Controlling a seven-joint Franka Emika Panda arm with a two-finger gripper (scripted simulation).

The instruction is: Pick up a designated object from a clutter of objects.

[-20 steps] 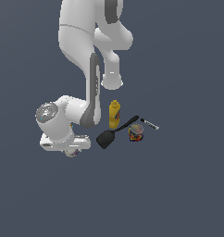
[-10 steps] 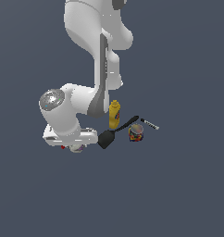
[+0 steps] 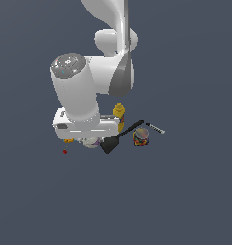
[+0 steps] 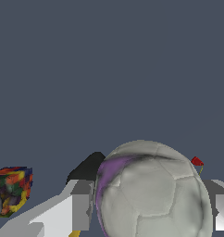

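1. The designated object (image 4: 151, 194), a whitish ball with purple marks, is seen between the fingers (image 4: 81, 203) of the gripper (image 4: 148, 206), beside the black spatula (image 3: 119, 138)
2. The jaws are closed on the ball, gripping it
3. The grip should be kept closed on the ball while it is carried, since a round surface may squirt out
4. The multicoloured can (image 3: 140, 137) should be left undisturbed during the lift
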